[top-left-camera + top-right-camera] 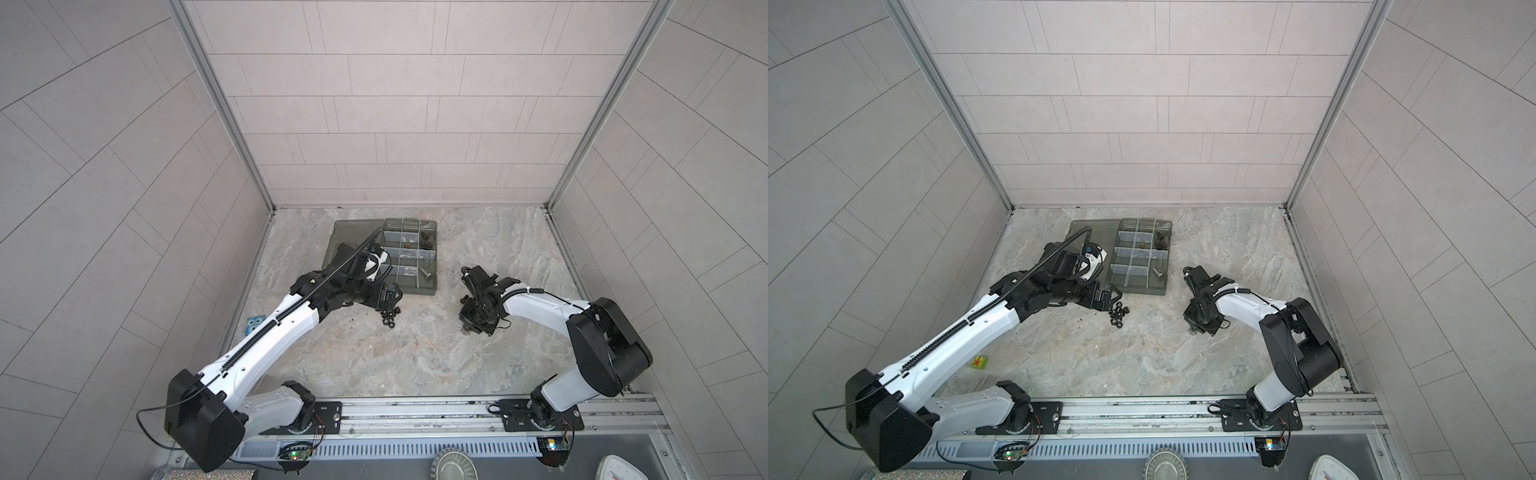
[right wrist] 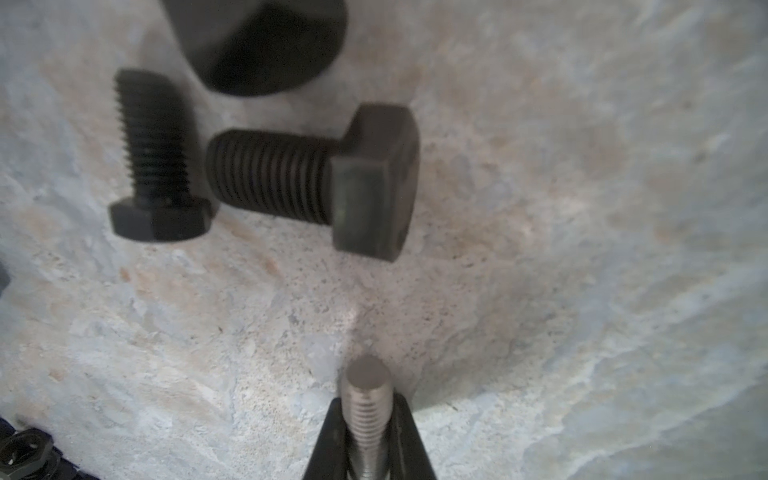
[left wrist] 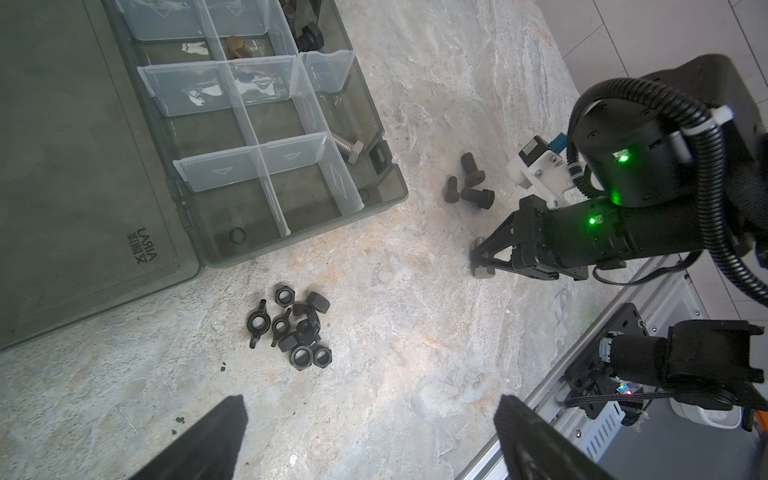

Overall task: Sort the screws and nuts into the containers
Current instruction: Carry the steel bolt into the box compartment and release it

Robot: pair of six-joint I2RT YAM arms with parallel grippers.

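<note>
Right gripper (image 2: 368, 411): jaws together, clamped on the threaded shank of a silver screw (image 2: 368, 390), down at the marbled table (image 2: 582, 249); lifted or touching, cannot tell. Three loose black screws (image 3: 469, 183) lie just beside it on the table. Left gripper (image 3: 370, 403): jaws wide apart, holding nothing, hovering over the nuts (image 3: 299, 328), a tight black pile of hex and wing types. In both top views the pile is at 9 o'clock of the right gripper, well apart from it. Writing: embossed mark (image 3: 141, 245) on the lid (image 3: 62, 166), Latin capitals beside Chinese characters, seen reversed, not reliably readable; small triangle marks on the dividers. Organizer box (image 1: 434, 266) is open at 12 o'clock of the nuts, with the flat lid at its 9 o'clock side. Compartments (image 3: 266, 137), placed as in a top view: 5 o'clock corner holds a second silver screw (image 1: 426, 272); 1 o'clock corner holds black screws; a brass-coloured piece (image 3: 235, 45) is in the cell at 9 o'clock of those; one black ring (image 3: 237, 236) is in the near-lid end cell. Other cells look bare.
</note>
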